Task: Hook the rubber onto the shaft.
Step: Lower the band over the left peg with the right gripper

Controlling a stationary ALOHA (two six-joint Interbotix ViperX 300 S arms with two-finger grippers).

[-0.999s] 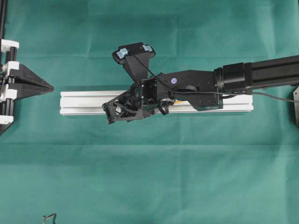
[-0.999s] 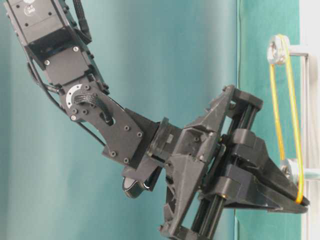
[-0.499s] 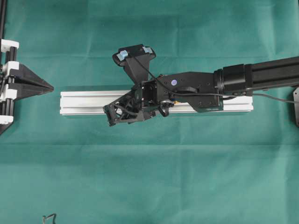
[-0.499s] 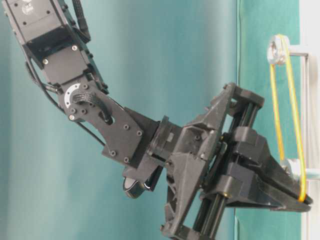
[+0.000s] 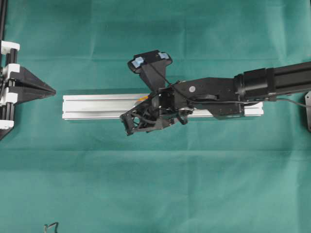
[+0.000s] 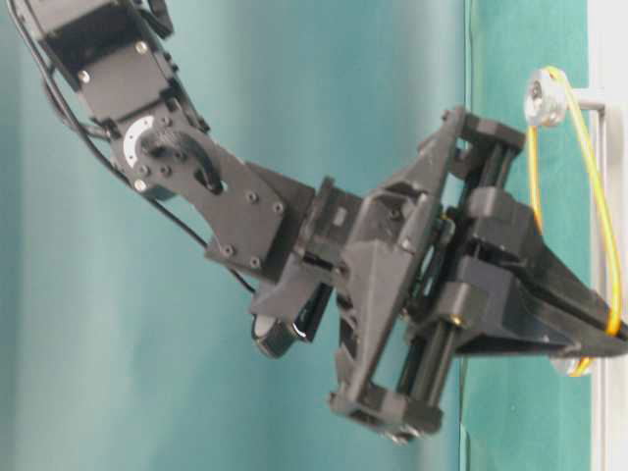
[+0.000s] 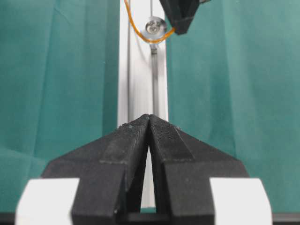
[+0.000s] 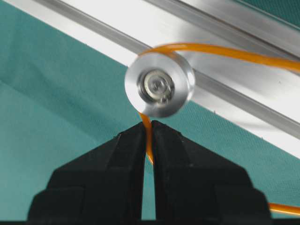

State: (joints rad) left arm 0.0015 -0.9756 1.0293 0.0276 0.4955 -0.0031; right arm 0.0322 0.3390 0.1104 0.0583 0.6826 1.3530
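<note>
My right gripper (image 8: pixel 148 124) is shut on the rubber (image 8: pixel 148 136), a thin orange band pinched between the fingertips just below the shaft (image 8: pixel 159 86), a round silver disc standing off the silver rail (image 8: pixel 225 23). From the jaws the rubber runs up behind the disc and off along the rail to the right. At table level the rubber (image 6: pixel 599 206) bows from an upper silver disc (image 6: pixel 545 98) down to the right gripper (image 6: pixel 613 329). A lower disc (image 6: pixel 569 365) is half hidden. My left gripper (image 7: pixel 149 117) is shut and empty, off the rail's left end (image 5: pixel 52 91).
The rail (image 5: pixel 97 107) lies lengthwise across a green cloth. The right arm (image 5: pixel 272 82) reaches in over it from the right. A black frame (image 5: pixel 4 29) stands at the left edge. A small dark cable end (image 5: pixel 51 226) shows at the bottom left.
The right gripper has shifted right along the rail with the rubber still pinched. At table level its tips have moved along the rail, and the rubber now bows outward instead of running straight.
</note>
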